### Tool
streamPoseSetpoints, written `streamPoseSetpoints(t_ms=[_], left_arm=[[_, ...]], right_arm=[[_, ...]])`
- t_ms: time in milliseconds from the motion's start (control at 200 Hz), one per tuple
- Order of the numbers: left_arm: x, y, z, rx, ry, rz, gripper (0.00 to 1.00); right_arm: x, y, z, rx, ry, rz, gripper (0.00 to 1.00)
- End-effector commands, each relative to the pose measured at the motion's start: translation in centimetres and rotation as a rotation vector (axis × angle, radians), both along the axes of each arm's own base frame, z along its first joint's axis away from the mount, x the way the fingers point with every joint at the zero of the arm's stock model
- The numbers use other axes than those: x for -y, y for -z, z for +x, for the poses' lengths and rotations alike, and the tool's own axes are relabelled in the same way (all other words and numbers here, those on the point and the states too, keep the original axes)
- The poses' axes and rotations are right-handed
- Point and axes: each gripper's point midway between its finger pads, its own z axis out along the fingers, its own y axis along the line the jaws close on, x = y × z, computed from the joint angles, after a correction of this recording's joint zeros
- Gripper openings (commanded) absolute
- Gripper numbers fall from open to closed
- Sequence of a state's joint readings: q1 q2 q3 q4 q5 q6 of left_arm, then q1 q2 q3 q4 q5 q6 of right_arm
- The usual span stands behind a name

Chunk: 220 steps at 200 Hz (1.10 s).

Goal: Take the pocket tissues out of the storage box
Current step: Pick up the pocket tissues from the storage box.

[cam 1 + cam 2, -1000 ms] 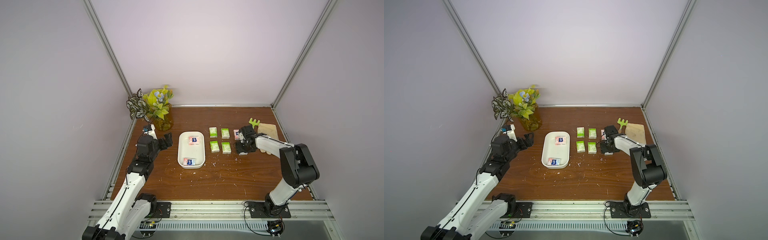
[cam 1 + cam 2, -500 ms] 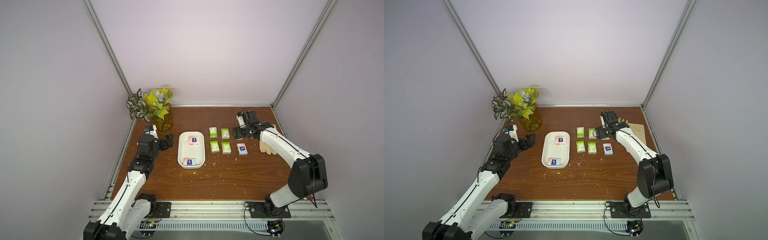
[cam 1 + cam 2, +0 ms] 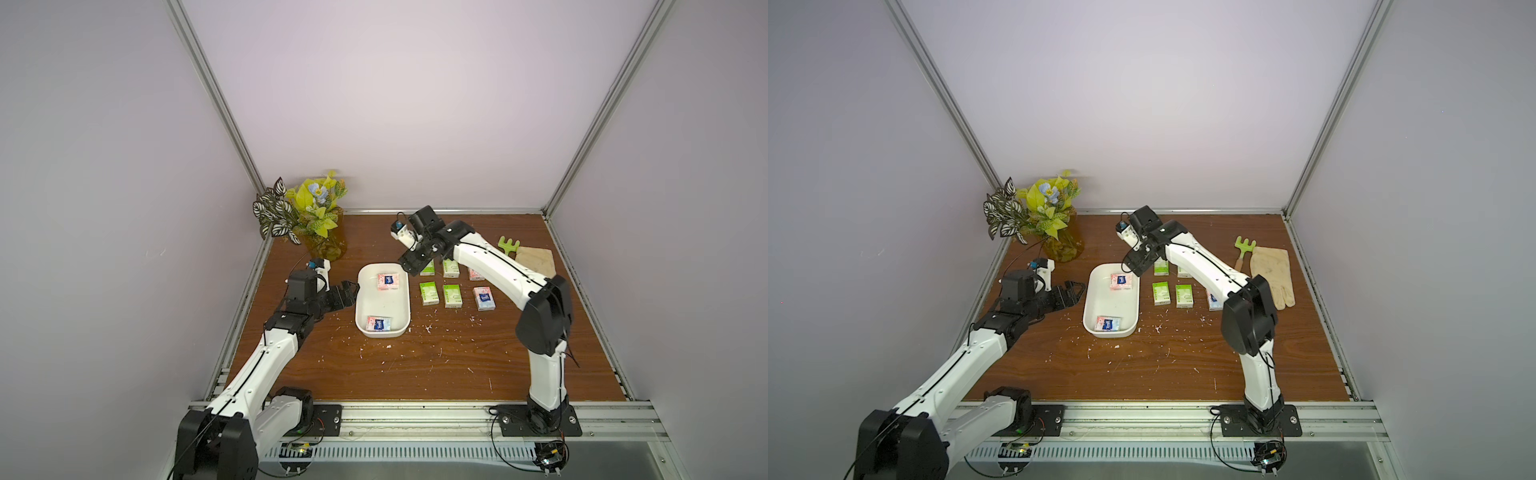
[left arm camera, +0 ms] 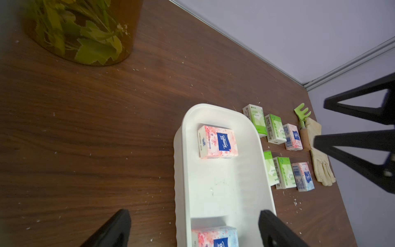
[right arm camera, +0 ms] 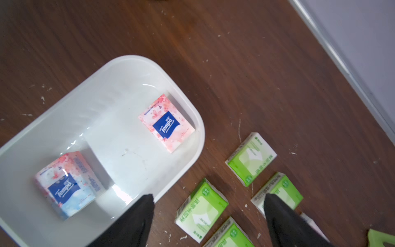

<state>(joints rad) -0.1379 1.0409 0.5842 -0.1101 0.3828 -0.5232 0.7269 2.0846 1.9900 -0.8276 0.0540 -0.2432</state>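
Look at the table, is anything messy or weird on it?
Yes, a little. Small white crumbs are scattered over the wooden table, mostly beside the white storage box. A garden glove and a green toy rake lie near the tissue packets, which seems odd. Nothing looks broken or tipped.

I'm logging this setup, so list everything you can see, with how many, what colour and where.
storage box: one, white, centre-left of table.
pink packets: two, inside the box, one at each end.
green packets: four, on table right of box.
pink-blue packets: two, right of the green ones.
vase: one, amber, with foliage, back left.
rake: one, green, back right.
glove: one, cream, beside rake.
left tool: open, empty, beside box.
right tool: open, empty, above box's far end.
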Motion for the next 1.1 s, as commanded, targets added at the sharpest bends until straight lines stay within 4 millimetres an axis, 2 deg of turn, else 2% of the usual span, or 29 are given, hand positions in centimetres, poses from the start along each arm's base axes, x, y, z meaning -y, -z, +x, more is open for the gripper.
streamPoseSetpoints(t_ms=[0, 150, 380, 646, 786, 1096], left_arm=[[1.3, 1.8, -0.8, -0.060, 0.051, -0.010, 0.83], [2.1, 3.1, -0.6, -0.099, 0.082, -0.012, 0.74], [2.9, 4.9, -0.5, -0.147, 0.106, -0.027, 0.64], [3.4, 6.4, -0.6, -0.200, 0.133, -0.042, 0.55], [3.3, 7.0, -0.7, -0.219, 0.131, -0.030, 0.48], [2.7, 7.6, -0.7, -0.231, 0.113, 0.004, 0.37]], right_arm=[[-1.7, 1.5, -2.6, -0.095, -0.169, -0.091, 0.85], [-4.3, 3.3, -2.4, -0.105, -0.248, -0.111, 0.84], [-6.2, 5.1, -1.7, -0.120, -0.310, -0.105, 0.84], [-6.6, 7.4, -0.9, -0.118, -0.334, -0.145, 0.84], [-6.9, 8.2, -0.6, -0.120, -0.338, -0.145, 0.84], [-6.4, 10.3, -0.2, -0.126, -0.328, -0.198, 0.84]])
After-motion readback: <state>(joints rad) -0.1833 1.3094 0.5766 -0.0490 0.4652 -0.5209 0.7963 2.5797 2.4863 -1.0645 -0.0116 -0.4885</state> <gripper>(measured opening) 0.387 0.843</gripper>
